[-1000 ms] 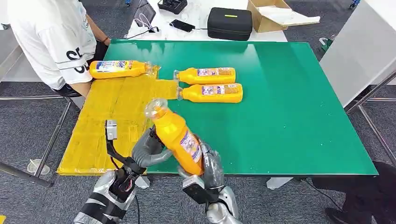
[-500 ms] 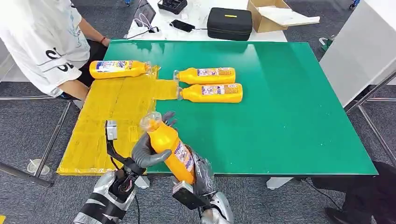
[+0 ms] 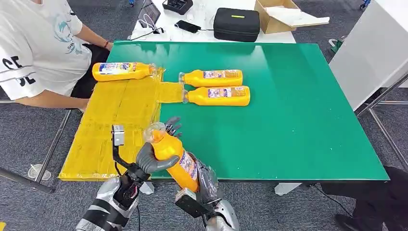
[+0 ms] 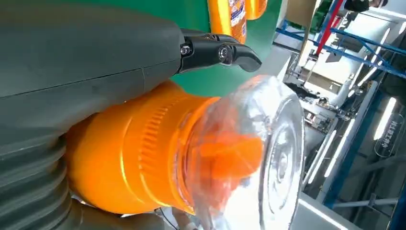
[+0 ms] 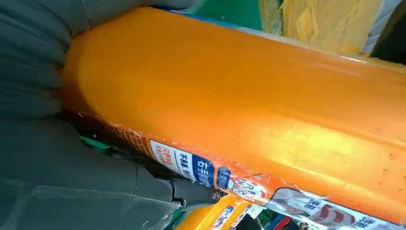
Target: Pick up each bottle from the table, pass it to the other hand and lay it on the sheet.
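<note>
At the near edge of the green tabletop [image 3: 298, 120], both arms meet around one orange bottle [image 3: 176, 158], which stands tilted with its clear cap [image 3: 155, 131] toward the far left and its base down toward the robot. The left robot hand [image 3: 155, 156] is open around the upper part of the bottle just below the cap, its grey thumb across the front and its dark fingers [image 3: 172, 126] reaching up behind the neck; the left wrist view shows the thumb at the orange shoulder and the cap [image 4: 258, 158] close to the lens. The right robot hand [image 3: 204, 180] holds the lower part of the same bottle, fingers closed around the base, and in the right wrist view its grey cover lies against the labelled side of the bottle [image 5: 249, 110]. A yellow sheet [image 3: 118, 120] covers the left part of the tabletop and overhangs its near corner. One bottle on the sheet [image 3: 122, 71] lies on its side at the far end. Two more bottles lie side by side on the bare green just right of the sheet, the farther bottle [image 3: 211, 77] and the nearer bottle [image 3: 217, 96], caps pointing at the sheet. A person in a white shirt [image 3: 38, 48] sits at the left of the tabletop.
</note>
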### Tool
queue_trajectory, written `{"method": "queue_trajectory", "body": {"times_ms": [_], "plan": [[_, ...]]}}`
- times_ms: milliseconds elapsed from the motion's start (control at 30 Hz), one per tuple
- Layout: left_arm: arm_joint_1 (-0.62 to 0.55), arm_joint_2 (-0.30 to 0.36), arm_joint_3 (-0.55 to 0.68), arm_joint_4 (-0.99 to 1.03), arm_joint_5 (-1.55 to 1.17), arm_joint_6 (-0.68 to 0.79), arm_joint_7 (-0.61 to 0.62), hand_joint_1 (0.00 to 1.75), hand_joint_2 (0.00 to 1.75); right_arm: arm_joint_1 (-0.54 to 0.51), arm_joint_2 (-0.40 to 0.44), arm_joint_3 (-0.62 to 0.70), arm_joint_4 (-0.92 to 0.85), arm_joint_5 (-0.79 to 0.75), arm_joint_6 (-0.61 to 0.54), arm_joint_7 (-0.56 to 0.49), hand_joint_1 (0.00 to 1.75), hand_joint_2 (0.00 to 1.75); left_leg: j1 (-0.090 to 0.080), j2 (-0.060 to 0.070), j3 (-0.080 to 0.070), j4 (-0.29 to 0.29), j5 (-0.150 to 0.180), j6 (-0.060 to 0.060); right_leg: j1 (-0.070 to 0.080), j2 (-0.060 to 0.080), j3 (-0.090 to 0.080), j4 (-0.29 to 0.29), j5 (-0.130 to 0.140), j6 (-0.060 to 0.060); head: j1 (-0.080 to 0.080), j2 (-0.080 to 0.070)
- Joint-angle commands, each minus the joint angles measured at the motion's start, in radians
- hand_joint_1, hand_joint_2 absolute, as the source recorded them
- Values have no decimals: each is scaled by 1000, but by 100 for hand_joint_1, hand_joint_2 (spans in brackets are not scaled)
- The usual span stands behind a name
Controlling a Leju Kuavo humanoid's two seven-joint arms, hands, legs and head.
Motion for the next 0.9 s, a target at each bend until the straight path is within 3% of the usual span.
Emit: {"method": "queue_trajectory", "body": {"times_ms": [33, 333, 900], "plan": [[-45, 32, -60, 45, -33, 15, -1, 0, 175, -36, -2, -2, 60, 0, 1, 0, 175, 175, 0, 0, 2, -1, -1, 0, 0, -1, 2, 0, -1, -1, 0, 0], [-72, 64, -92, 107, -190, 44, -40, 0, 175, -40, -11, -38, 13, -18, -6, 0, 175, 175, 0, 1, 4, 0, -1, 1, 1, -1, 4, -1, -1, -1, 0, 0], [-61, 77, -93, 138, -160, 5, -20, 0, 175, -42, -30, -16, -84, -75, -52, 0, 175, 175, 1, 2, 7, 0, -2, 1, 1, 0, 7, -1, -2, -2, 0, 0]]}}
